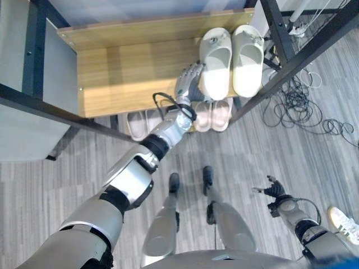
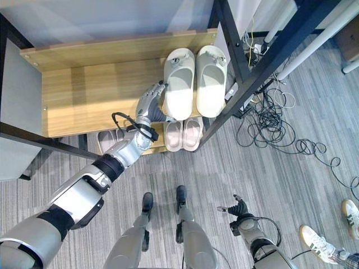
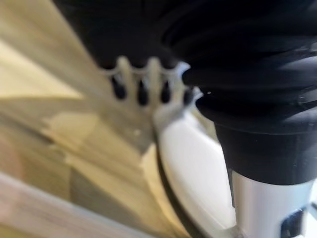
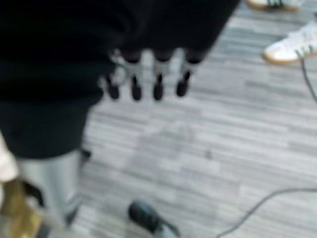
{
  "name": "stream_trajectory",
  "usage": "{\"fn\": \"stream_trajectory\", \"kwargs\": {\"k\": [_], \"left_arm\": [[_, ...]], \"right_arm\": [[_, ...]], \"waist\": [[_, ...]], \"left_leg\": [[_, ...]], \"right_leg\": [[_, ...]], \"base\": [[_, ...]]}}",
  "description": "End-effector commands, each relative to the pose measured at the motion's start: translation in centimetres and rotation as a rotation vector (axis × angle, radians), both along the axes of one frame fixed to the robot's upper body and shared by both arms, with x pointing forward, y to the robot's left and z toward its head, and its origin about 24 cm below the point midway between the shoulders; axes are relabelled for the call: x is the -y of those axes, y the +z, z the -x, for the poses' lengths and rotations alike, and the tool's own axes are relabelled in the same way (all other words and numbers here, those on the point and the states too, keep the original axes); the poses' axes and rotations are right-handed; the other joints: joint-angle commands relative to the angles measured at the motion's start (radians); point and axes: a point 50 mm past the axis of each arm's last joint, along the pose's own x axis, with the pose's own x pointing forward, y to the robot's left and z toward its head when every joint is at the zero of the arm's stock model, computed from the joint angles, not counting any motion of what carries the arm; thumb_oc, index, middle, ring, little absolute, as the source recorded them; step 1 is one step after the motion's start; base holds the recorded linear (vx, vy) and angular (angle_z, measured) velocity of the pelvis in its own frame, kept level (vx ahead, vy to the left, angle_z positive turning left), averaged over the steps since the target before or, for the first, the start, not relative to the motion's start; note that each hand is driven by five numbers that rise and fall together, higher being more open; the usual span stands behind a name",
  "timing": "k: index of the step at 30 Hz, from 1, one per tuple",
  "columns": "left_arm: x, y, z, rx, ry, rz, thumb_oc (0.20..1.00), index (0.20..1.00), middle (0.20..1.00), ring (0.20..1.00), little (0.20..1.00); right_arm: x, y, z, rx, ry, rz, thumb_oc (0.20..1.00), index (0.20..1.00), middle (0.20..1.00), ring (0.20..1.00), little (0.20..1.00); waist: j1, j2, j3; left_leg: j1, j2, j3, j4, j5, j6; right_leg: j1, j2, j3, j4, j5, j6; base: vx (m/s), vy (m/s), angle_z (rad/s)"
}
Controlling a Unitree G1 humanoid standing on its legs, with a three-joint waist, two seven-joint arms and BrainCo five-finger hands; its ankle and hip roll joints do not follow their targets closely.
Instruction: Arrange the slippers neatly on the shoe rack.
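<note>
A pair of cream slippers stands side by side at the right end of the wooden top shelf of the shoe rack, toes toward the back. My left hand rests against the outer side of the left cream slipper, fingers straight along the shelf, nothing held. In the left wrist view that slipper's pale edge lies beside the hand. The right cream slipper lies close by the rack's black post. My right hand hangs low over the floor, fingers relaxed and empty.
On the lower shelf sit a pink pair of slippers and another pale pair. Black frame bars run past the rack's right end. Loose cables lie on the floor to the right. A person's white sneaker is at the lower right.
</note>
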Motion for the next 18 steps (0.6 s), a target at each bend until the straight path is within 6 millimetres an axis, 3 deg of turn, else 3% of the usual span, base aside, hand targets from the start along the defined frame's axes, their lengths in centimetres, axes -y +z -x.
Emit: {"fn": "stream_trajectory", "kwargs": {"k": [1, 7, 18], "left_arm": [[0.5, 3.8, -0.1, 0.117, -0.054, 0.114, 1.000, 1.000, 1.000, 1.000, 1.000], [0.1, 3.1, 1.6, 0.098, -0.156, 0.240, 1.000, 1.000, 1.000, 1.000, 1.000], [0.7, -2.4, 2.6, -0.105, -0.187, 0.245, 1.000, 1.000, 1.000, 1.000, 1.000]], "right_arm": [[1.2, -0.5, 1.7, -0.037, -0.024, 0.007, 1.000, 1.000, 1.000, 1.000, 1.000], [0.4, -1.2, 2.5, -0.057, -0.054, -0.034, 1.000, 1.000, 1.000, 1.000, 1.000], [0.1, -1.4, 2.5, -0.061, -0.067, -0.057, 1.000, 1.000, 1.000, 1.000, 1.000]], "waist": [[0.028, 0.026, -0.029], [0.052, 0.030, -0.043], [0.060, 0.026, -0.042]], "left_leg": [[-0.087, 0.052, -0.039, 0.058, -0.067, -0.009], [-0.072, 0.045, -0.043, 0.063, -0.072, -0.006], [-0.057, 0.039, -0.051, 0.053, -0.063, -0.002]], "right_leg": [[-0.026, -0.054, 0.013, 0.116, -0.160, 0.047], [0.003, -0.058, 0.002, 0.110, -0.164, 0.048], [0.015, -0.062, -0.003, 0.106, -0.157, 0.047]], "base": [[0.00, 0.008, 0.12], [0.00, 0.003, 0.01], [-0.02, 0.002, 0.04]]}}
